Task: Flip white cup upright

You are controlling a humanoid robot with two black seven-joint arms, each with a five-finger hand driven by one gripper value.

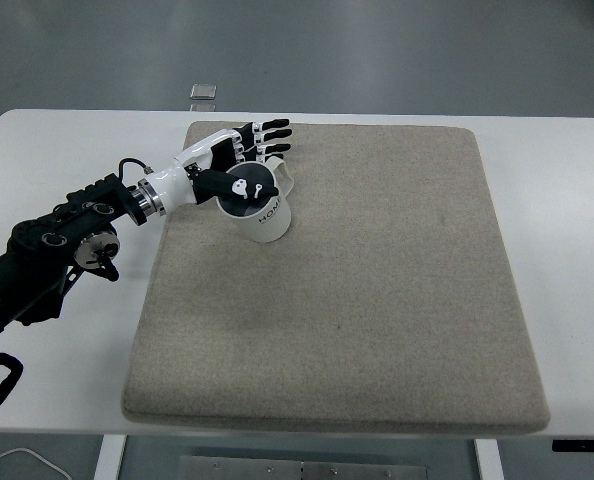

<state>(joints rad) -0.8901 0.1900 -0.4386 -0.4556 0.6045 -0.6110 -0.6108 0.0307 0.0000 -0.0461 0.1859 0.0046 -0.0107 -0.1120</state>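
Note:
A white cup (269, 221) with dark lettering on its side sits on the beige mat (377, 300), near the mat's upper left. Its dark opening faces up and toward my left hand, and its handle points to the upper right. My left hand (245, 160) reaches in from the left edge. Its thumb rests in the cup's mouth and its fingers stretch behind the rim and handle, but the hand is open and does not grip the cup. My right arm does not show.
The mat lies on a white table (567, 200). A small grey square object (204, 92) lies on the floor beyond the table's far edge. My left forearm (67, 235) crosses the table's left side.

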